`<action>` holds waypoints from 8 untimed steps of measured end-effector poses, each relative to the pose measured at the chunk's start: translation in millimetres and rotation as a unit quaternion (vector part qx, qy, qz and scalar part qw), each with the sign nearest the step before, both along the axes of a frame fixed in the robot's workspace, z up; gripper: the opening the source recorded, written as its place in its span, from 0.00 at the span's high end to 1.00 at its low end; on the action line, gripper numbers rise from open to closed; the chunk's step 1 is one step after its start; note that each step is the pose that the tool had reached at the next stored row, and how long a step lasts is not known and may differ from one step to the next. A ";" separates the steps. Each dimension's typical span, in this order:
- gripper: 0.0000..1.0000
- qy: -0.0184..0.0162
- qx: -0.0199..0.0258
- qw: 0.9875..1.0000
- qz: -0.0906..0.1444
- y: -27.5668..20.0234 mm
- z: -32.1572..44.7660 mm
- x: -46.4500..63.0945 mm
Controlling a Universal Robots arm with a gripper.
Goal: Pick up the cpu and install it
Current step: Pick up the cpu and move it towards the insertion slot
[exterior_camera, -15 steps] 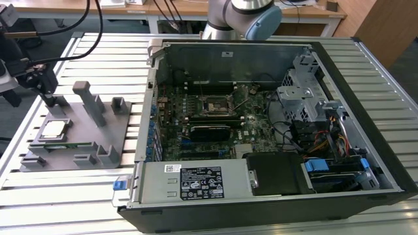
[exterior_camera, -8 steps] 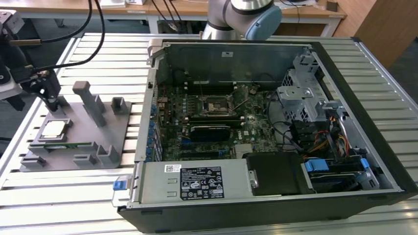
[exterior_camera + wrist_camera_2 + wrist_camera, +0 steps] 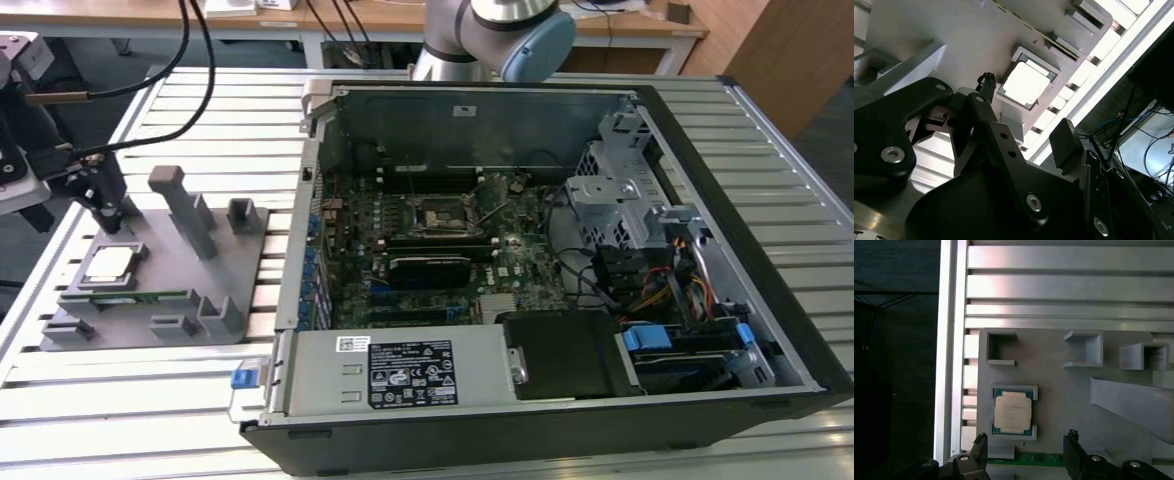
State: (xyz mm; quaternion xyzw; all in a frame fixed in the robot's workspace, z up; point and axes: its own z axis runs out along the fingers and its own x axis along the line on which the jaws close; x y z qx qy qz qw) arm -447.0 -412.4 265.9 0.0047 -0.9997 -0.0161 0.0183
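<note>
Cpu (image 3: 1012,411) flat, lid up, square to grey fixture (image 3: 1064,385). Memory stick (image 3: 1039,458) beside. Tall post (image 3: 1134,400) near. Jaws open, empty, above.

Silver-grey cpu (image 3: 1012,412), green-edged; pale grey fixture (image 3: 1064,390); ribbed silver table (image 3: 1069,287); green memory stick (image 3: 1040,458)

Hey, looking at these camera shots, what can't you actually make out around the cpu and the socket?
- Socket, exterior view: too small to tell whether its frame is open.
- Memory stick, first wrist view: ends hidden behind the fingers.
- cpu underside, in both wrist views: hidden against the grey fixture.
</note>
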 end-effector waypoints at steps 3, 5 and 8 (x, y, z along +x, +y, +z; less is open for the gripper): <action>0.30 0.000 0.002 1.000 0.000 0.0 -2.5 -2.0; 0.30 0.000 0.007 1.000 0.000 0.1 -4.3 -2.9; 0.30 0.000 0.010 1.000 0.000 0.0 -7.9 -3.5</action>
